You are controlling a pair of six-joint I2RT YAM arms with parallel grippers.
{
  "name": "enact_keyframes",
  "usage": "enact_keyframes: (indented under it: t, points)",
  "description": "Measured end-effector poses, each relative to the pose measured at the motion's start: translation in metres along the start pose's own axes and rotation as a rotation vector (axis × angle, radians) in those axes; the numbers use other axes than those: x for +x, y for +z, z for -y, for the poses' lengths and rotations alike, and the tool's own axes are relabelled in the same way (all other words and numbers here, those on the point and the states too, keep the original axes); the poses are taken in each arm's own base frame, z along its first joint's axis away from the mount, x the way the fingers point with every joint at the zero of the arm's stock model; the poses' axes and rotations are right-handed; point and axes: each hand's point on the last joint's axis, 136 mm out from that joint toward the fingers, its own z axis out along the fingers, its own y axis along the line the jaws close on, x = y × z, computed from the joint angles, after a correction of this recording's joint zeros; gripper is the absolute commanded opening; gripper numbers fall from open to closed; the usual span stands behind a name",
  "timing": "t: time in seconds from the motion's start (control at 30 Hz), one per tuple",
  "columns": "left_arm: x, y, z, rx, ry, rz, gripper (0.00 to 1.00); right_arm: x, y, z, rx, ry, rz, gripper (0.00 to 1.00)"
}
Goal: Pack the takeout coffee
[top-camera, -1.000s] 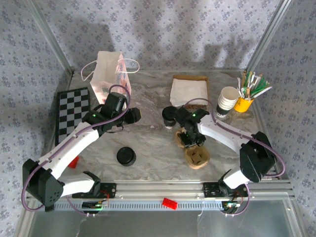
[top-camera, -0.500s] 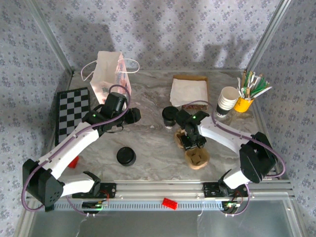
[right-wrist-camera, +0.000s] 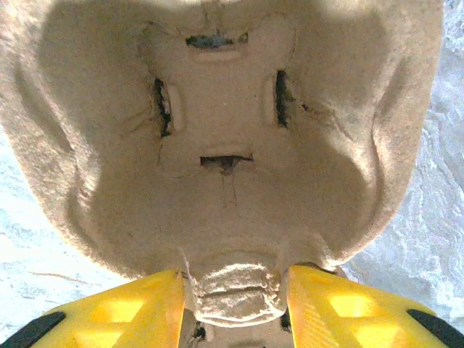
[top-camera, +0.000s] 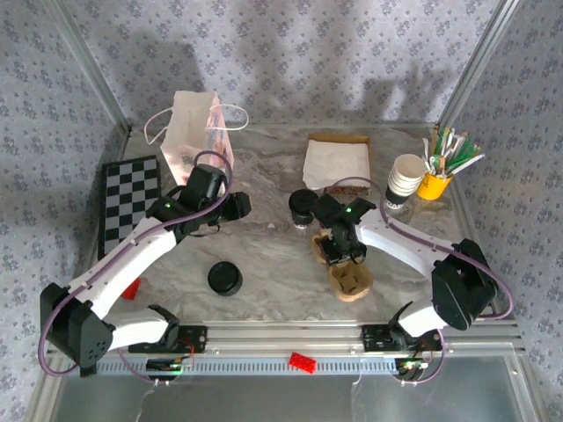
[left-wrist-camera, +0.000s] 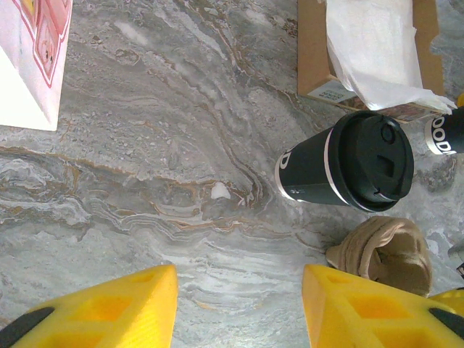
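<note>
**A:** Where is the coffee cup (left-wrist-camera: 348,163)?

**B:** It stands upright on the worktop (left-wrist-camera: 145,145), roughly midway between the left and right edges and a little nearer the far edge. It has a dark lid on top.

**A:** And the cardboard carrier (right-wrist-camera: 217,145)?

**B:** It lies flat, just beside the cup on its near side. The cup stands outside it.

**A:** What is the right gripper (right-wrist-camera: 233,279) doing?

**B:** It is low over the carrier, with one yellow finger on each side of a raised ridge at the rim of a well. The fingers sit close against the ridge. I cannot tell whether they squeeze it or only flank it.

**A:** And the left gripper (left-wrist-camera: 238,283)?

**B:** It is to the left of the cup and apart from it. Its fingers are spread, with bare worktop between them.
</note>
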Motion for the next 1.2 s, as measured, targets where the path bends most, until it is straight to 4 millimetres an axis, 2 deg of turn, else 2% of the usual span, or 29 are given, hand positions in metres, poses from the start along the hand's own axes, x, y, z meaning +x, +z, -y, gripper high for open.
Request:
enact_keyframes:
  t: [0.17, 0.33, 0.7, 0.87, 1.03, 1.2]
  points:
    - [0.0, 0.0, 0.0, 0.002, 0.0, -0.002, 0.49, -0.003, 0.001, -0.001, -0.003, 0.0, 0.011, 0.41]
    - [0.0, 0.0, 0.0, 0.002, 0.0, -0.002, 0.49, 0.0, 0.005, 0.001, 0.008, -0.004, -0.001, 0.45]
    - [0.002, 0.001, 0.002, 0.012, 0.0, -0.013, 0.49, 0.002, 0.008, 0.001, 0.009, -0.007, -0.002, 0.32]
    - [0.002, 0.0, 0.003, 0.015, 0.0, -0.015, 0.49, 0.003, 0.006, 0.001, 0.006, -0.006, 0.001, 0.3]
    - [0.001, -0.003, 0.005, 0.017, 0.004, -0.019, 0.49, 0.003, -0.003, 0.002, -0.013, 0.008, 0.007, 0.3]
    - [-0.011, -0.02, 0.014, 0.026, 0.038, -0.005, 0.5, -0.001, -0.021, 0.007, -0.049, 0.046, 0.042, 0.29]
